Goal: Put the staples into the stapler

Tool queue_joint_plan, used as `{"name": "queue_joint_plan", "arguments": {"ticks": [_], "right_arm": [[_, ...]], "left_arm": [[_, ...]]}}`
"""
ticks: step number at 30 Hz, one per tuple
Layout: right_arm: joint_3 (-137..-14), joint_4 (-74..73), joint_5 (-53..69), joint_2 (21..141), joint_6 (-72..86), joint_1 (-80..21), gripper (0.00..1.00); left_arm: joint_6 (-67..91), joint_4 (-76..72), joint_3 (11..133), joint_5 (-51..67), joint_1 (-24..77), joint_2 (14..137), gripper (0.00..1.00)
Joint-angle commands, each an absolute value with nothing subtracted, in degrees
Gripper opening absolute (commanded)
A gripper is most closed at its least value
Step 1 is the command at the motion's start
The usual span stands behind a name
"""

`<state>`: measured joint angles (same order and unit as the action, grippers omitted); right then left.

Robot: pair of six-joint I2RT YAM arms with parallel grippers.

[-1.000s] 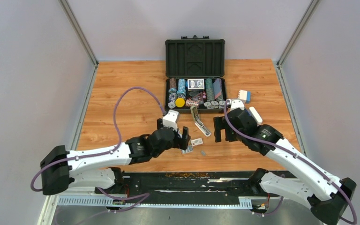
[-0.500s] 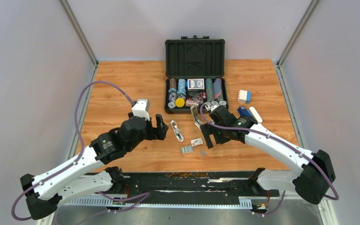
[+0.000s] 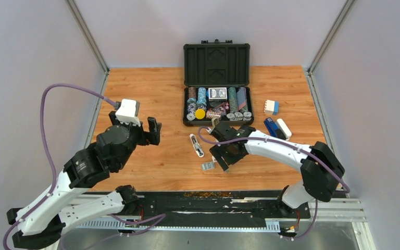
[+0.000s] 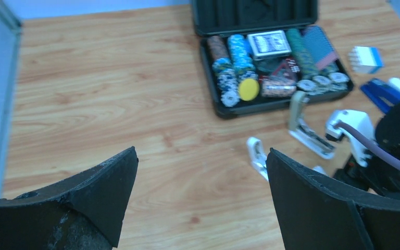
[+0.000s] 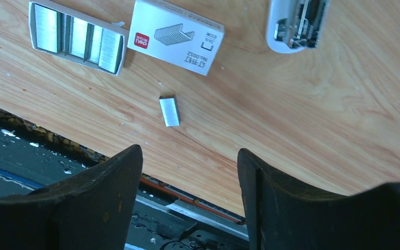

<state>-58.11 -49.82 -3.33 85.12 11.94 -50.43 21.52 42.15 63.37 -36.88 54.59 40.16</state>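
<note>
In the right wrist view the white tray of staples (image 5: 75, 37) lies flat, and its white sleeve (image 5: 176, 35) rests just right of it. A loose staple strip (image 5: 169, 111) sits on the wood just ahead of my right gripper (image 5: 187, 153), which is open with nothing between its fingers. The stapler's pale end (image 5: 297, 21) shows at the top right. From above, my right gripper (image 3: 222, 160) hangs beside the tray (image 3: 207, 166). The left wrist view shows the stapler (image 4: 310, 139) hinged open. My left gripper (image 3: 153, 129) is open and far left of everything.
An open black case (image 3: 216, 62) of poker chips and cards stands behind. A dark blue stapler (image 3: 272, 126), a white oblong (image 3: 284, 128) and a small white-blue box (image 3: 271, 107) lie at the right. A small white item (image 3: 196, 145) lies left of the right gripper. The table's near edge (image 5: 151, 182) is close below the loose strip.
My left arm has pulled back to the left and upward, away from the staples. My right gripper has swung left over the sleeve, beside the tray, and its jaws have narrowed somewhat.
</note>
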Motion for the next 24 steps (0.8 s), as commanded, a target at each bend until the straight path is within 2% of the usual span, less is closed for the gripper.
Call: {"name": "queue_joint_plan", "arguments": {"ticks": [1, 8, 11, 24], "right_arm": [[-61.72, -48.29, -3.37, 89.38, 9.93, -52.8, 0.65], [-64.59, -49.02, -3.75, 95.73, 8.14, -55.79, 0.54], [-65.35, -49.0, -3.69, 97.64, 7.53, -55.91, 0.47], [-66.11, -48.72, -4.71, 102.45, 5.67, -55.99, 0.34]], "left_arm": [[12.41, 39.1, 59.42, -48.73, 54.32, 38.24, 1.0], [10.14, 26.89, 44.71, -53.48, 54.25, 31.8, 1.0], [9.61, 27.18, 44.45, -55.67, 54.18, 31.35, 1.0], [7.91, 25.85, 43.33, -56.43, 53.18, 31.32, 1.0]]}}
